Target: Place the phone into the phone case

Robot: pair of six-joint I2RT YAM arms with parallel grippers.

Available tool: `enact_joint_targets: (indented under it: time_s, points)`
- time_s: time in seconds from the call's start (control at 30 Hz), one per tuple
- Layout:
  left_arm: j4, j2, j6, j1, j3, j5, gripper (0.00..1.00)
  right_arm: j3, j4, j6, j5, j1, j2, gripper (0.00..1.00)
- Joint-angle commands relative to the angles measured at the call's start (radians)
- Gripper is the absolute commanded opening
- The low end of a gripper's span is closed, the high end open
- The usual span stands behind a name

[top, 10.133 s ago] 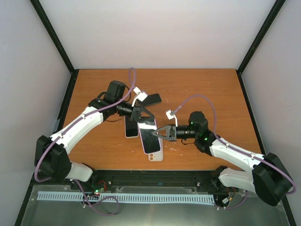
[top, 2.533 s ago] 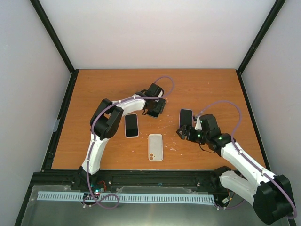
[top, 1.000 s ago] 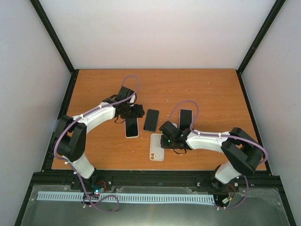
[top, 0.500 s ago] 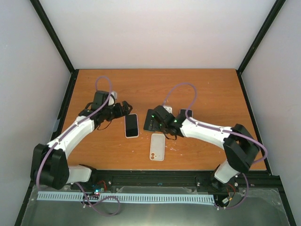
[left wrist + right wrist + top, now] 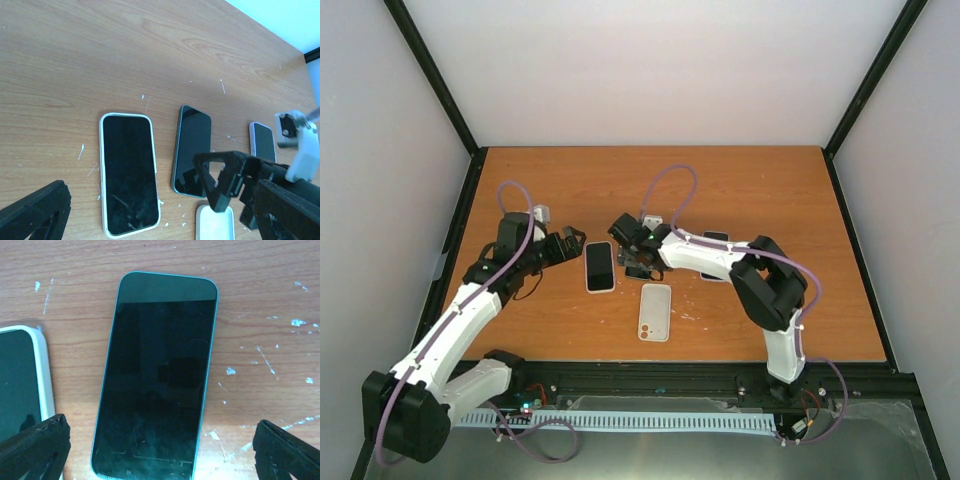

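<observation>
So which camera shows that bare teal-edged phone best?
The right wrist view: the teal-edged phone fills the frame, screen up. The left wrist view shows it smaller, partly blocked; overhead it is mostly hidden.

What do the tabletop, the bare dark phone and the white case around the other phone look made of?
Tabletop: wood or wood-look laminate, matte; grain lines, white scuffs.
Bare phone: glossy glass face showing reflections; teal rim, metal or plastic, unclear.
White case: probably matte soft plastic or silicone, rounded rim.
</observation>
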Motion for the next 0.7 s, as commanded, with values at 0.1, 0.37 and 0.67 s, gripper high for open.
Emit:
enact_joint_targets:
  time_s: [0.1, 0.37, 0.67]
  points:
    - [-0.018, -0.049, 0.01, 0.007, -0.028, 0.001, 1.0, 0.109, -0.047, -0.027, 0.062, 0.003, 0.114, 0.93]
    - [-0.021, -0.073, 0.022, 0.007, -0.033, -0.01, 1.0, 0.138, -0.046, -0.022, 0.07, -0.004, 0.175, 0.9]
    - [-0.013, -0.087, 0.02, 0.007, -0.041, -0.006, 0.99, 0.165, -0.043, -0.033, 0.053, -0.012, 0.224, 0.88]
